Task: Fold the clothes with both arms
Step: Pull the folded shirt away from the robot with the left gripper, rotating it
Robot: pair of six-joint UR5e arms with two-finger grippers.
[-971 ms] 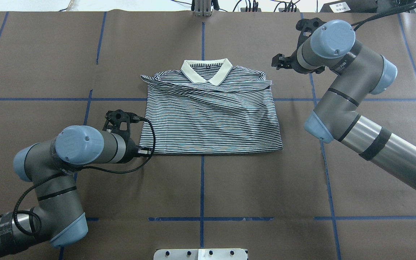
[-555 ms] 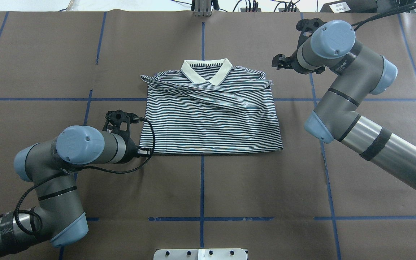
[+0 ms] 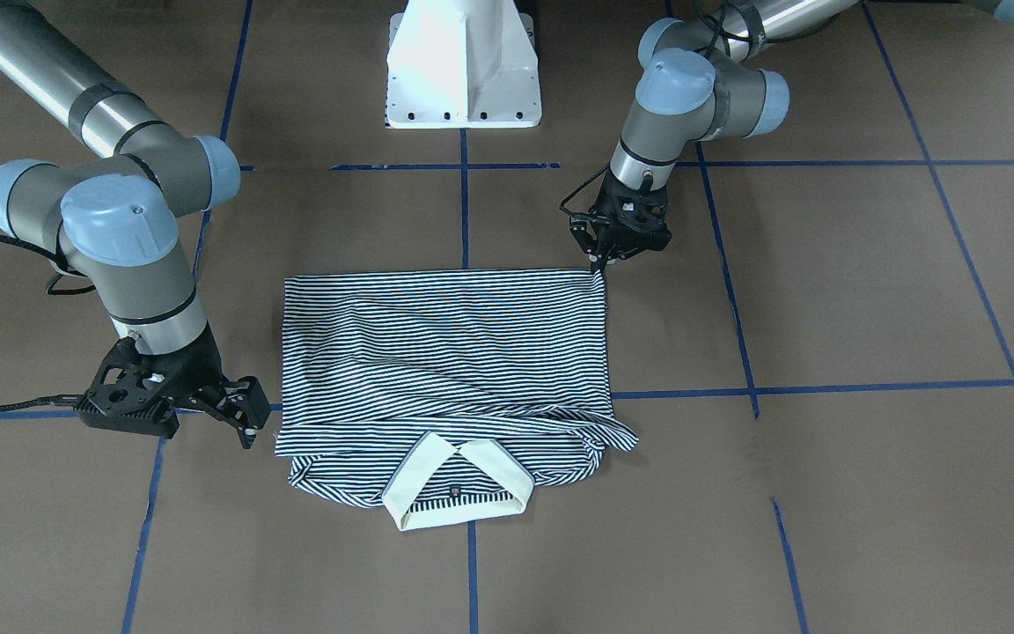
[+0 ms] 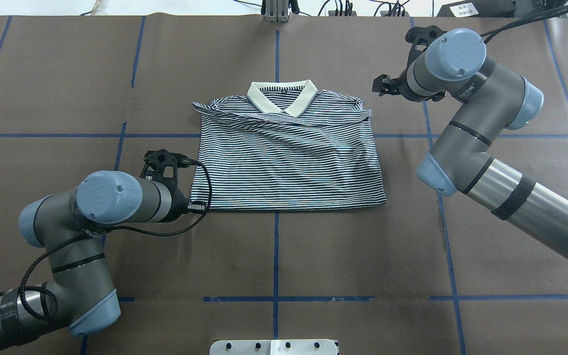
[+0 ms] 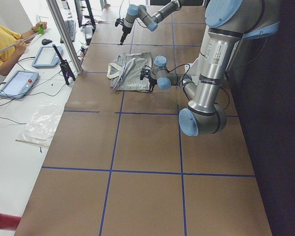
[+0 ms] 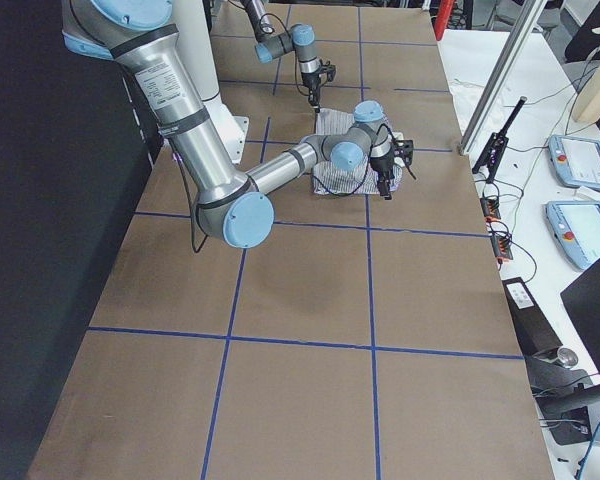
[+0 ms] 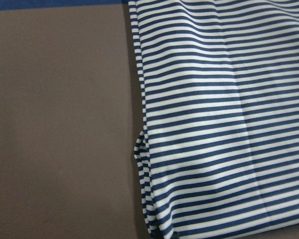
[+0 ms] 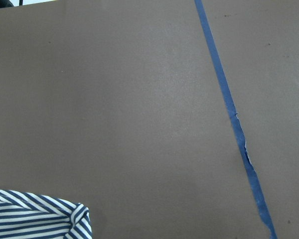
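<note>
Left pincer [image 3: 599, 257], right pincer [image 3: 244, 412], both low

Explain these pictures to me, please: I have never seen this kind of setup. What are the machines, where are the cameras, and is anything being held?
These are two jointed robot arms at a table covered in brown paper with blue tape lines. Two cameras look down from opposite sides, two look in from the table's ends, and one sits on each wrist. A striped polo shirt lies partly folded, its cream collar away from the robot. The left gripper has its fingertips together at a hem corner; I cannot tell whether it pinches cloth. The right gripper is open beside the shoulder, just clear of it.
</note>
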